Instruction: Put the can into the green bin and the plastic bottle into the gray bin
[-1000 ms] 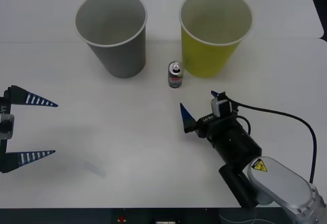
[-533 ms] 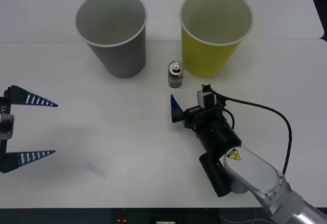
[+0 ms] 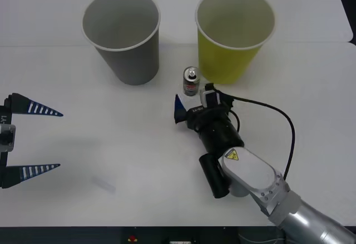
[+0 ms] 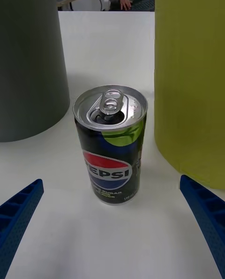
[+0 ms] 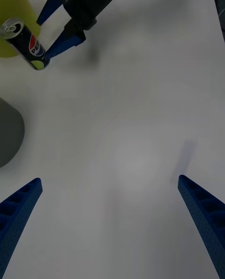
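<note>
The can [image 3: 191, 81] stands upright on the white bench [image 3: 111, 144], in front of the gap between the gray bin [image 3: 123, 35] and the green bin [image 3: 233, 33], closer to the green one and apart from both. The right gripper [image 3: 190, 100] sits low over the bench just short of the can, its jaws spread wide and holding nothing; in the right wrist view the can [image 4: 111, 143] stands centred between the two blue fingers [image 4: 18, 213], touching neither. The left gripper [image 3: 33, 139] waits at the bench's left edge, well apart from the can, jaws wide open and empty.
</note>
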